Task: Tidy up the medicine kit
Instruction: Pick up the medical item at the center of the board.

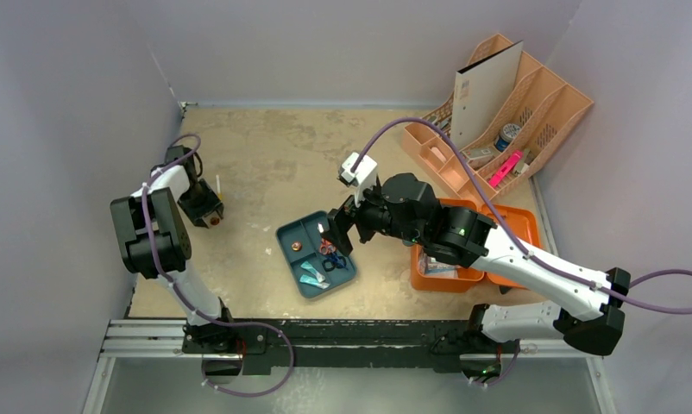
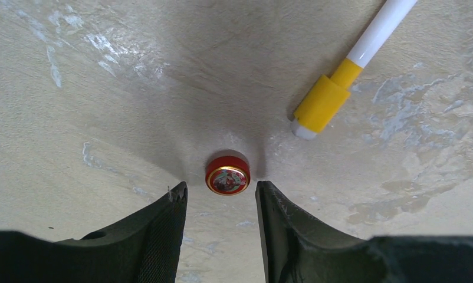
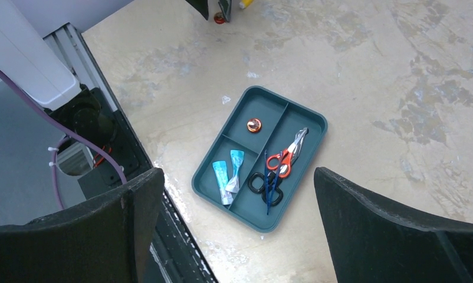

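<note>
The orange medicine kit [image 1: 519, 226] lies open at the right, mostly hidden under my right arm. A small round red tin [image 2: 227, 175] rests on the table at the left. My left gripper [image 2: 221, 190] hangs low over it, open, its fingertips on either side of the tin's near edge and not touching it; in the top view it [image 1: 211, 216] sits at the table's left. My right gripper [image 3: 237, 174] is wide open and empty, high above a dark teal tray [image 3: 269, 109]; from above it [image 1: 338, 233] is at the tray's [image 1: 284, 235] right edge.
The tray holds a second red tin [image 3: 253, 125], two blue sachets [image 3: 228, 174], orange scissors [image 3: 284, 159] and black-handled scissors [image 3: 266, 183]. A white pen with a yellow cap [image 2: 334, 97] lies just beyond the left gripper. A peach organizer [image 1: 498, 121] stands at the back right.
</note>
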You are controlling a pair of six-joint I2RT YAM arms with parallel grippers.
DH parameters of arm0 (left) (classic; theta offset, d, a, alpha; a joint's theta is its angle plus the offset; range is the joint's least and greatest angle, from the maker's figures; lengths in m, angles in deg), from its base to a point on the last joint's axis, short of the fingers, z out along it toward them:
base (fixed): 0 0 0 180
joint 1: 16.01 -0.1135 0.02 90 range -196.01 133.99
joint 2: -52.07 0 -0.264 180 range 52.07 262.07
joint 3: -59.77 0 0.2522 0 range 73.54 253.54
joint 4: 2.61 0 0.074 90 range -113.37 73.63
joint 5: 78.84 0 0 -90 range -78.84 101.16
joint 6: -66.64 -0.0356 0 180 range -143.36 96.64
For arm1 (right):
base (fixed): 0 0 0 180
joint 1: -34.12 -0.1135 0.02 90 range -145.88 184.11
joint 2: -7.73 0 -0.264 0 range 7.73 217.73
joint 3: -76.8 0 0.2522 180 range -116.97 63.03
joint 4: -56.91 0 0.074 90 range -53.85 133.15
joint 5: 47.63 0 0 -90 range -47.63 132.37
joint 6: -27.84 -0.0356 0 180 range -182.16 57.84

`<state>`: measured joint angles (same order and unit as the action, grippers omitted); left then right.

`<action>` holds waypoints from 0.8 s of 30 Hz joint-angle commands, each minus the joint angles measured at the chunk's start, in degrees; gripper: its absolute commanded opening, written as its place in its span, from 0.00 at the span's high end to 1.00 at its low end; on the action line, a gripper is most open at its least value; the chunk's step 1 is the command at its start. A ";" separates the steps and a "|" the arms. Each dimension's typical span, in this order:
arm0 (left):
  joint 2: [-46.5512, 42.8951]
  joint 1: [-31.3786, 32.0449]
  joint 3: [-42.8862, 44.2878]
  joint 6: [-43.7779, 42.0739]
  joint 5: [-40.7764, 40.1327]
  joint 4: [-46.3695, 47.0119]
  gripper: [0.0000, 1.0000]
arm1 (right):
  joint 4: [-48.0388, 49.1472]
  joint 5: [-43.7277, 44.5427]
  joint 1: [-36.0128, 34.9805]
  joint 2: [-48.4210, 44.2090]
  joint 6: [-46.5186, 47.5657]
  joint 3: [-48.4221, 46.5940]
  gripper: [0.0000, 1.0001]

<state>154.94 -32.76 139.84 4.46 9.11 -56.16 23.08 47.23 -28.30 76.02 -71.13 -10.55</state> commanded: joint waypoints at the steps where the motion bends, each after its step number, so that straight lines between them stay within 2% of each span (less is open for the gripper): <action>1: 0.84 -0.39 2.33 -1.30 -1.47 1.63 0.55 | 1.09 -1.08 -0.16 0.19 -0.34 -0.95 0.01; 12: 3.17 -0.39 3.15 -1.63 -1.27 2.00 0.57 | 1.25 -0.51 -0.14 0.39 -1.42 -0.86 0.01; 24: 3.13 -0.36 2.08 -1.58 0.13 1.47 0.67 | 0.00 1.64 -0.17 0.58 -2.48 0.37 0.01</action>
<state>157.17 -32.76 141.48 3.47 8.37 -55.06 23.08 47.58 -28.30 77.12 -73.12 -9.94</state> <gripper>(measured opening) 0.347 0.987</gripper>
